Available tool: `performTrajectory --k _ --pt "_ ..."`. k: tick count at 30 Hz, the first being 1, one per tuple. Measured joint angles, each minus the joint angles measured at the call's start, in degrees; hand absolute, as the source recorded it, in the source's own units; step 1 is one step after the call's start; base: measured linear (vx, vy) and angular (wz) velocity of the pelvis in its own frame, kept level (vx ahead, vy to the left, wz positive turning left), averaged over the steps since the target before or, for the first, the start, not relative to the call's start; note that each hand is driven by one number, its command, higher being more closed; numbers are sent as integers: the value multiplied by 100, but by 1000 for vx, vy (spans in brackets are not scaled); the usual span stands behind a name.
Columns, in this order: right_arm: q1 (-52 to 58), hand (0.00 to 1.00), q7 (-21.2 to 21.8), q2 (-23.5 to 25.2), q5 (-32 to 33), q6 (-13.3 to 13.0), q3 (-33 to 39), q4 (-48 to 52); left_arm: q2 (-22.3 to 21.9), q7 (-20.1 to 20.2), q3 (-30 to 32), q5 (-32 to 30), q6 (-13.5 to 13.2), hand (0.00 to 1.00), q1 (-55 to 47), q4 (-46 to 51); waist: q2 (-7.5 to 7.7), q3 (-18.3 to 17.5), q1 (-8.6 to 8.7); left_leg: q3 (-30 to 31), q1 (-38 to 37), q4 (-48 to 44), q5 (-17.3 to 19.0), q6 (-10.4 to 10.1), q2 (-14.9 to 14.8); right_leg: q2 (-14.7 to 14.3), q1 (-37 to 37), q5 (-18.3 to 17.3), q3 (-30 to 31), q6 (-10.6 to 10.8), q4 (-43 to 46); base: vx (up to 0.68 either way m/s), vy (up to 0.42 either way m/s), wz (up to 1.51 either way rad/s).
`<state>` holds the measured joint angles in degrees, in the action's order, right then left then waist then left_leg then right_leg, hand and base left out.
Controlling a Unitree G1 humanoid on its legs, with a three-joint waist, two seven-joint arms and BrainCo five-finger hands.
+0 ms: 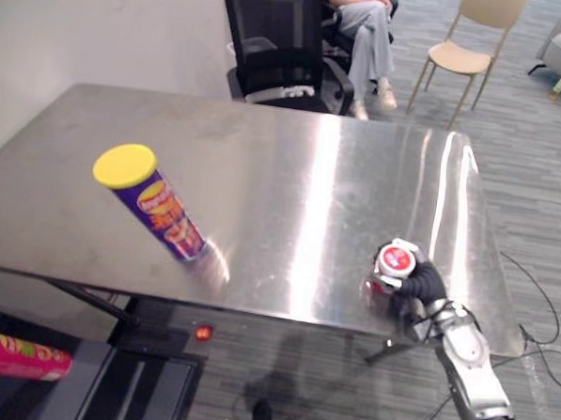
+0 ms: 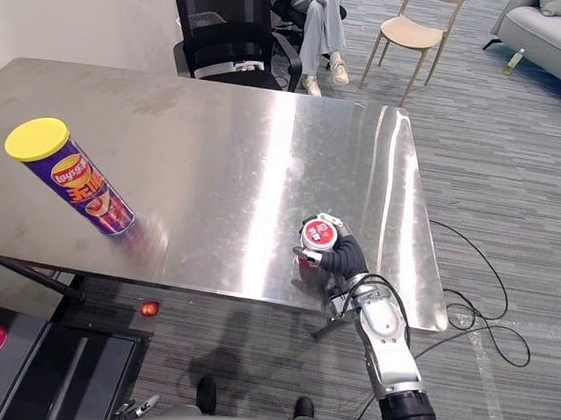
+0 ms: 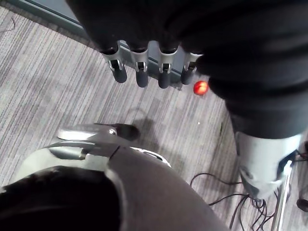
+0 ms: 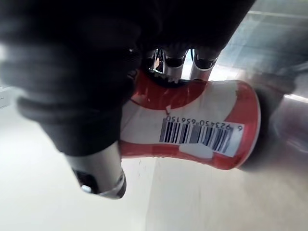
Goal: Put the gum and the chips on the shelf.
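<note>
Steel table (image 1: pixel 292 164) is seen in the left eye view: a purple, yellow-lidded chips tube (image 1: pixel 158 208) is stood at its left, and a red-and-white gum canister (image 1: pixel 394 261) is clasped by the right hand (image 1: pixel 425 285) near its front-right edge. In the left wrist view, the left hand (image 3: pixel 142 77) is held straight-fingered over carpet (image 3: pixel 53 67).

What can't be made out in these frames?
- Gum tub base: the right hand, curled round it, hides it in both eye views; on the table or lifted, unclear.
- Pink can, left eye view: cut by the left edge; what it lies on, unclear.
- Dark unit beside it: cut by the bottom edge; shelf or not, unclear.
- Seated person: cut by the top edge.
</note>
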<state>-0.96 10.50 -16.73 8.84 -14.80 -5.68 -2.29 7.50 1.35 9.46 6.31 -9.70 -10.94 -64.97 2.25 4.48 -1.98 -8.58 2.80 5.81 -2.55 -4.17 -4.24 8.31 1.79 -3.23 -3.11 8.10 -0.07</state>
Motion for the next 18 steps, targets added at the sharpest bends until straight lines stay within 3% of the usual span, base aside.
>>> performTrajectory --k 10,18 --pt "15 100 -186 166 -24 67 53 117 5 -23 4 -52 28 0 5 26 2 1 4 9 -48 -21 -2 1 0 1 -53 0 -6 0 9 0 0 1" --pt "-27 100 -568 151 -158 66 702 961 -9 -101 59 -89 36 0 2 66 -10 13 10 146 -196 -23 -31 12 17 22 -235 -6 -140 -1 100 -23 3 7"
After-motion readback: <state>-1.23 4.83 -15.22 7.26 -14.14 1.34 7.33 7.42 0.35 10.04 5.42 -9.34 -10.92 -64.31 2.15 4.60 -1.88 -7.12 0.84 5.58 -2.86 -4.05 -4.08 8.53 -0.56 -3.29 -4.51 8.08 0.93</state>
